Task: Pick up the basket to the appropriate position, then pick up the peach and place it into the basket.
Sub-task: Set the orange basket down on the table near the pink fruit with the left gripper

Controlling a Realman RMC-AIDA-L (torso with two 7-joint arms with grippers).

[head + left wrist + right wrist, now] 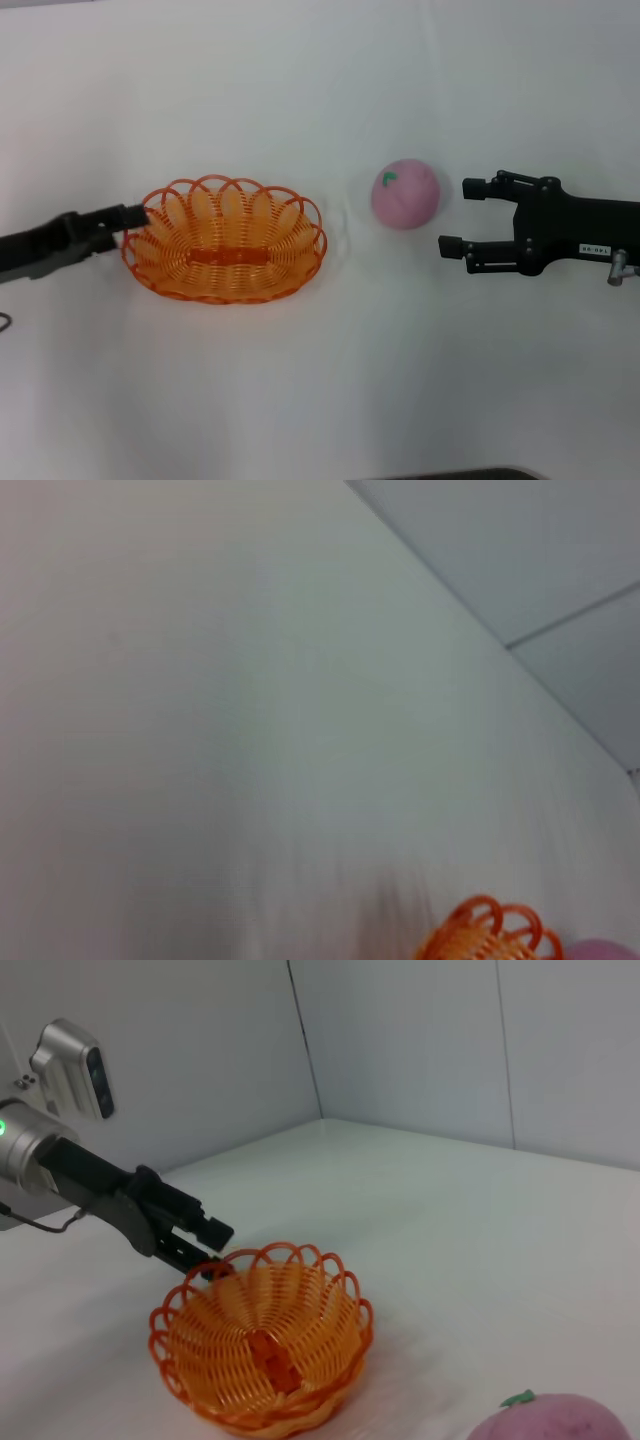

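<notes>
Your left gripper (138, 216) sits at the basket's (225, 242) nine o'clock rim, fingers partly open and still opening. The peach (406, 193) rests on the white surface (320, 380) at the basket's three o'clock; your right gripper (457, 216) waits beside it, fingers spread.

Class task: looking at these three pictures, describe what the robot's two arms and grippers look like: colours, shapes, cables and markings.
The left gripper is black and slim, on a dark grey arm; the right wrist view shows a silver cylindrical wrist with a green light, a silver camera box and a thin cable. The right gripper is matt black with two blocky parallel fingers, a white label with small print and a silver fitting.
</notes>
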